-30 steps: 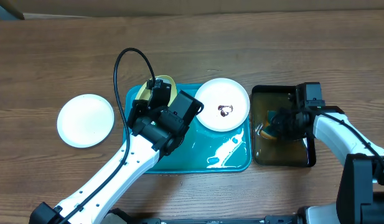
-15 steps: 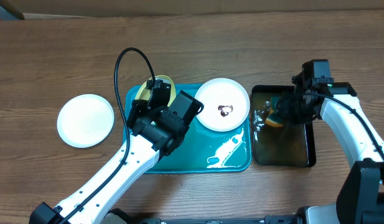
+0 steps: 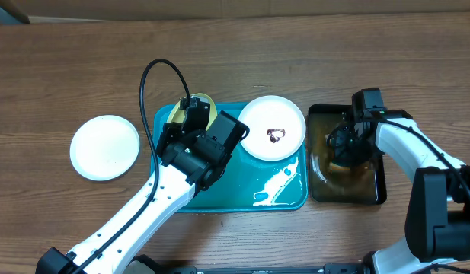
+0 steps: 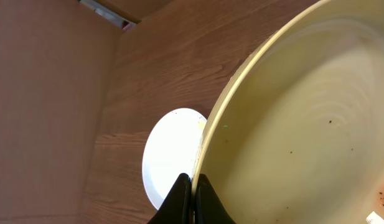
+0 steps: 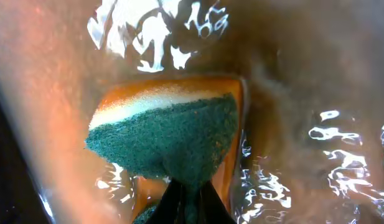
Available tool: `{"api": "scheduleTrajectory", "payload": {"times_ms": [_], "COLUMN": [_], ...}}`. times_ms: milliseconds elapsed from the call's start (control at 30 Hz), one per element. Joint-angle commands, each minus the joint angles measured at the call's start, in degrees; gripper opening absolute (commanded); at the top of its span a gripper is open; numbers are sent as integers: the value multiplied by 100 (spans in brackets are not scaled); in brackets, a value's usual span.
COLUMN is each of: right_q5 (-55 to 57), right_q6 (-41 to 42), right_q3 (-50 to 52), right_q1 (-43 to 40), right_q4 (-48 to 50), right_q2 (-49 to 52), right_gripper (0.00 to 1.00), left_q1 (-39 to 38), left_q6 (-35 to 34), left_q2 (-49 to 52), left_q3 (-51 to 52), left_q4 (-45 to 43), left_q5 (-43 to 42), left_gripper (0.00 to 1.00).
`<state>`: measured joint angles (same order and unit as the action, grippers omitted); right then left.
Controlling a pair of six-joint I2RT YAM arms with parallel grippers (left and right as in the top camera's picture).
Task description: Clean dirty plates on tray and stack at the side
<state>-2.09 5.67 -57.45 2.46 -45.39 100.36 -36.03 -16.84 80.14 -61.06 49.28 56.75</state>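
Overhead: tray, wooden table, perhaps cardboard.

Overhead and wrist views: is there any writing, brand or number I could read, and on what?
No readable text in any view.
No print shows on white plate on the tray, white plate on the table, yellow-green plate, teal tray, sponge.
Left wrist view, top: pale strip with a red mark, too blurred to read.

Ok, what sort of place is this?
Probably a lab dishwashing mock-up, not a kitchen: wood-grain table, large teal-blue plastic tray, small black tray of water with a green-and-orange sponge.
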Motion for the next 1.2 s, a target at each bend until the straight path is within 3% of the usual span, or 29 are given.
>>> {"api": "scheduleTrajectory", "payload": {"times_ms": [0,33,67,167,400,533,767,1167], "right_q5": [160,157,149,94,94,-229,-564,-553], "right_q6": [-164,-162,-140,-118,-15,50,52,205], "right_q3": [92,87,31,-203,-1421,-1622,-1322,-94], "right_q1": [22,22,22,15,15,17,17,17], "right_q4": [39,35,-79,-413,-1462,-1552,-1519,-424], "right_q2": [369,369,369,367,216,44,70,70], "right_gripper": [5,13,40,48,49,49,48,46], "left_q1": [-55,-52,-52,-52,-52,-52,-52,-52], "left_q6": [-162,-162,-162,-164,-162,-162,-162,-162], "left_q2": [-109,-109,-109,-109,-109,-109,-109,-109], "left_q3": [4,4,4,4,4,4,4,4], "left_q4": [-24,-24,-26,-28,-26,-24,-26,-26], "left_q5": [22,17,17,17,15,15,15,17], "left_gripper": [4,4,4,4,4,4,4,4]}}
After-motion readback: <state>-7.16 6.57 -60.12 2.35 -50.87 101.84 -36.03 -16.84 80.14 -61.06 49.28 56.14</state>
